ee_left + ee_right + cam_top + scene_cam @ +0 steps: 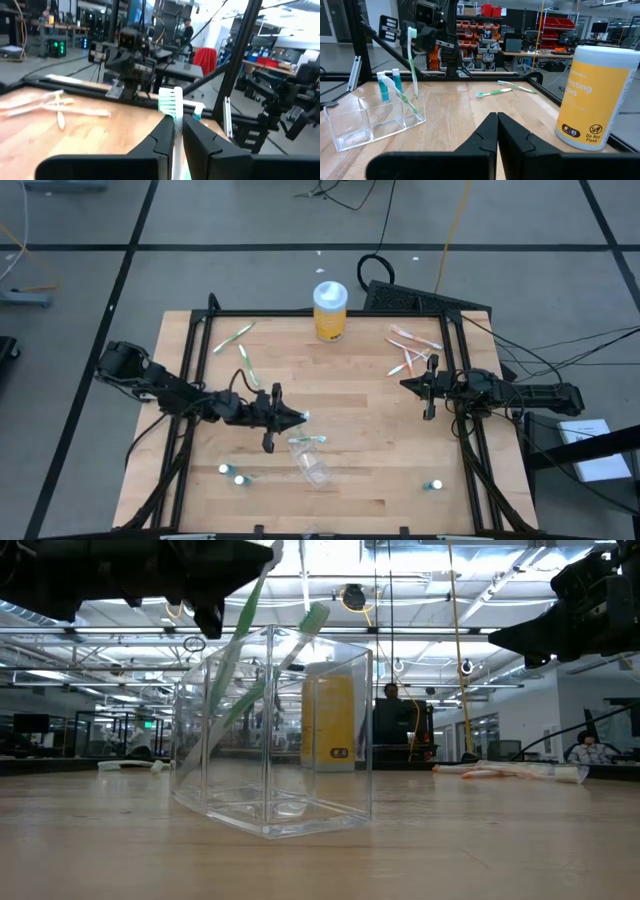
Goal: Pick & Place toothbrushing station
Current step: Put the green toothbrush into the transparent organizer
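Note:
The toothbrushing station (312, 462), a clear, long container (270, 740) with compartments, stands on its base near the middle of the wooden table. One toothbrush (312, 622) leans inside it, head up. My left gripper (298, 418) hovers just above the station's left side, shut on a second, green-and-white toothbrush (413, 60). This brush stands upright, and its lower end reaches down inside the station (370, 117). My right gripper (405, 385) waits shut at the table's right, touching nothing. My left gripper pinches the toothbrush's neck (173, 131) between its two fingers, just below the bristle head (170, 102). The fingers come level from the table's left and lie across the brush. The brush hangs nearly upright, handle down in the station. Whether its lower end touches the bottom I cannot tell.
A yellow jar with a white lid (330, 310) stands at the far edge. Two green toothbrushes (232, 338) (247, 367) lie at the far left and several pale pink ones (412, 345) at the far right. Small teal tubes with white caps (235, 474) (432, 484) stand near the front edge.

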`<state>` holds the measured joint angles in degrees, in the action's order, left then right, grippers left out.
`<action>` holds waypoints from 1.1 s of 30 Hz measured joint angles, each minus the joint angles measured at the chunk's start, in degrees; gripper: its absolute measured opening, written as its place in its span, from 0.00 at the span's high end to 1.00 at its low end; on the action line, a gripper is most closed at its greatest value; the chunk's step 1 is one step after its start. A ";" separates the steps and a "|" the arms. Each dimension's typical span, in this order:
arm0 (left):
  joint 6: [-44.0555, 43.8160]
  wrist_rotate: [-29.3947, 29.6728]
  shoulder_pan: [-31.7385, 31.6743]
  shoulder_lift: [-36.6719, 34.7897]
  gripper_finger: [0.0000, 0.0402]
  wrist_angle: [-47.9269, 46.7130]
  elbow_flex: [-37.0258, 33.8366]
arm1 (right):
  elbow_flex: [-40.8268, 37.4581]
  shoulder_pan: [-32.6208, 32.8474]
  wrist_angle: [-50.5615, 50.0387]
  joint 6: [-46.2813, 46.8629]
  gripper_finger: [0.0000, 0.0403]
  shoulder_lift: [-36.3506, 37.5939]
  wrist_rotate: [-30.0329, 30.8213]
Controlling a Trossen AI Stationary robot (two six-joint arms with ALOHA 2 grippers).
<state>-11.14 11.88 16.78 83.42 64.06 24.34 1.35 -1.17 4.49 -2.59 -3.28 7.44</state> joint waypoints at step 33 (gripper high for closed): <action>-2.53 0.66 -0.70 -0.02 0.71 -3.92 0.02 | 0.01 0.00 0.00 0.00 0.99 -0.01 0.00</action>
<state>-13.67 12.53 16.08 83.40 60.14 24.36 1.36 -1.17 4.49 -2.59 -3.29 7.44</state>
